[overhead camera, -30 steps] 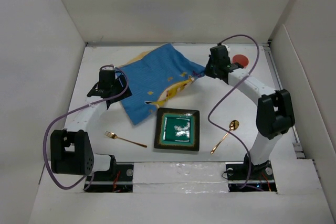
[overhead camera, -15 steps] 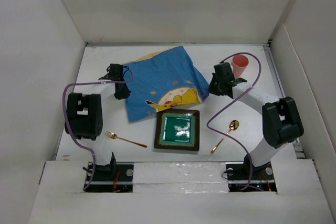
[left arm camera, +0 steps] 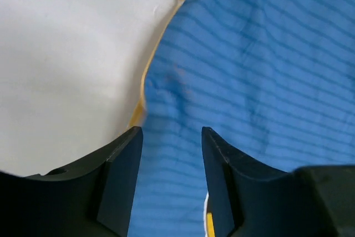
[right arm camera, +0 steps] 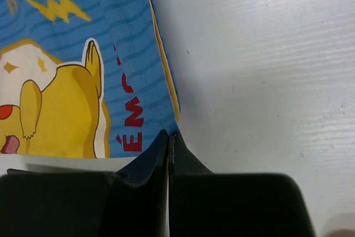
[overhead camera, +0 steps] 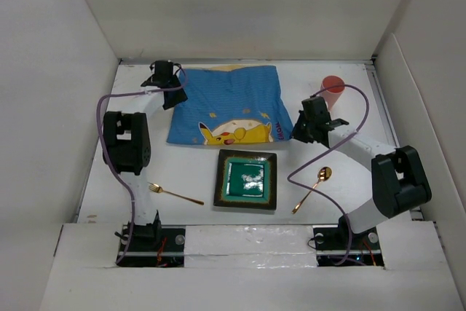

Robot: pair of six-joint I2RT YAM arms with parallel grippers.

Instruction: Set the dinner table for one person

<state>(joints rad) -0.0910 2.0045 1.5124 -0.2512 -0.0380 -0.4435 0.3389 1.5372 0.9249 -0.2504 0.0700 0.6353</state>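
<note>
While the white counter (overhead camera: pixel 131 172) fills the frame, your mat (overhead camera: pixel 233 103) lies flat at upper centre, left claw (left arm camera: pixel 171 137) spread wide over its top-left corner, right claw (right arm camera: pixel 168 137) pinched shut on its lower-right corner. Plate (overhead camera: pixel 247 180), cup (overhead camera: pixel 333 85), spoon (overhead camera: pixel 313 187) and fork (overhead camera: pixel 173 193) sit off the mat; placing them looks left to you.

One overhead, two wrist close-ups on my screens.
Top looks down from behind the bases; wrists peer close past left claw (left arm camera: pixel 169 137) and right claw (right arm camera: pixel 168 137) onto the blue cartoon mat (overhead camera: pixel 226 103), shared by all.
</note>
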